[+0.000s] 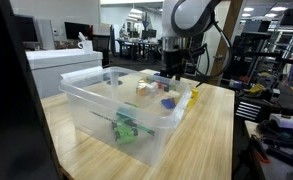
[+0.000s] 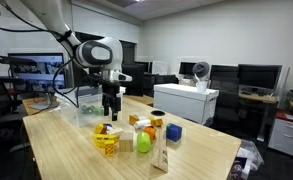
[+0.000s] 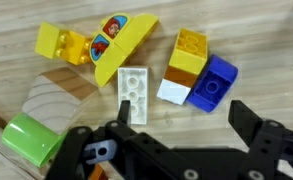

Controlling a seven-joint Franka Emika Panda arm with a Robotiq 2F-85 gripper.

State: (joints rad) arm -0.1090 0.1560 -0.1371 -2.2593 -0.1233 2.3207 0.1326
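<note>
place: office-style robotics lab | signs: rows of desk monitors (image 2: 252, 77), robot arm (image 2: 94, 50) over wooden worktable (image 2: 208, 152)

This is a big office room. A long wooden table (image 2: 211, 150) stands near, pale and smooth. Far behind it are desks with dark screens (image 2: 254, 76) and a white cabinet (image 2: 191, 100). On the left, another screen (image 2: 31, 68) glows. The far wall (image 2: 216, 35) is plain and light. Lights (image 1: 136, 12) shine on the ceiling. Dark shelves (image 1: 254, 50) stand on the right.
</note>
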